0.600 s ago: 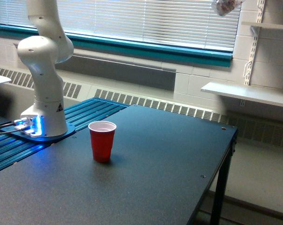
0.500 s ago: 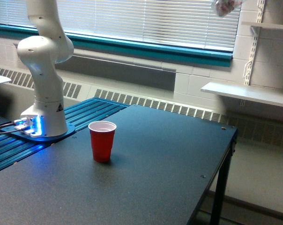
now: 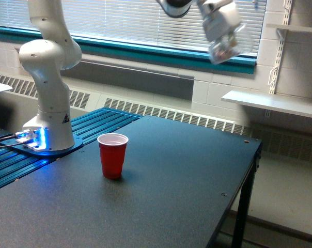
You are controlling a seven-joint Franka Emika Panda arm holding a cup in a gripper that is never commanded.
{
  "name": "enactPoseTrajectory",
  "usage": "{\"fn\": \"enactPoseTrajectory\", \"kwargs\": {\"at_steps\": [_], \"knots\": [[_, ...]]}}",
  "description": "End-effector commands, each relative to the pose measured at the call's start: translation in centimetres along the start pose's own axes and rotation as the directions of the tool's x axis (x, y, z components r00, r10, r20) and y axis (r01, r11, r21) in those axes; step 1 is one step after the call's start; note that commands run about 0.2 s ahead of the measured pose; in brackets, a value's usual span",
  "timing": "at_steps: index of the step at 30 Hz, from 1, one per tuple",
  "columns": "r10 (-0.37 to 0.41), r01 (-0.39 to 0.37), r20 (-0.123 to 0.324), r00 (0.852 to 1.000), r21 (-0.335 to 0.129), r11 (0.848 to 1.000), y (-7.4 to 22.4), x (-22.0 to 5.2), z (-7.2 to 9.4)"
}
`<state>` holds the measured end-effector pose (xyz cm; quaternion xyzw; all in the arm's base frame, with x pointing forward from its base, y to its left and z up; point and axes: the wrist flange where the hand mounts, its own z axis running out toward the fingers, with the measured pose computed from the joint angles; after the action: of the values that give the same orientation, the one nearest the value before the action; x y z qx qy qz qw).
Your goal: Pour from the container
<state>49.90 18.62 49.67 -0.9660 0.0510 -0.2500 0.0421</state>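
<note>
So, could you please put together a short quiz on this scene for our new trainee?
1. True or false: the clear cup rests on the table.
2. Where is the pincer relative to the red cup? A) directly above it B) high up, toward the exterior view's right C) beside it on the table
3. Fill in: the red cup stands ____ with its mouth up.

Key: 1 false, it is held in the air. 2 B. 3 upright.

I see the clear cup (image 3: 230,45) up high at one o'clock, tilted, blurred, reddish bits inside, well above the table.
</note>
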Motion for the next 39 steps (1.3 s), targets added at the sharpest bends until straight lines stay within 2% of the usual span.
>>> {"fn": "enactPoseTrajectory", "kwargs": {"at_steps": [1, 12, 19, 23, 39], "knots": [[-0.016, 0.016, -0.007, 1.000, -0.048, 0.999, 5.8, -1.4, -1.2], [-0.031, 0.033, 0.018, 0.999, -0.139, 0.990, 13.3, -6.8, -2.7], [-0.011, 0.012, 0.009, 1.000, -0.149, 0.989, 16.6, -7.5, -4.1], [-0.011, 0.014, 0.020, 1.000, -0.156, 0.988, 18.0, -8.3, -4.5], [-0.033, 0.061, 0.145, 0.989, -0.188, 0.980, 22.8, -12.4, -3.9]]}}
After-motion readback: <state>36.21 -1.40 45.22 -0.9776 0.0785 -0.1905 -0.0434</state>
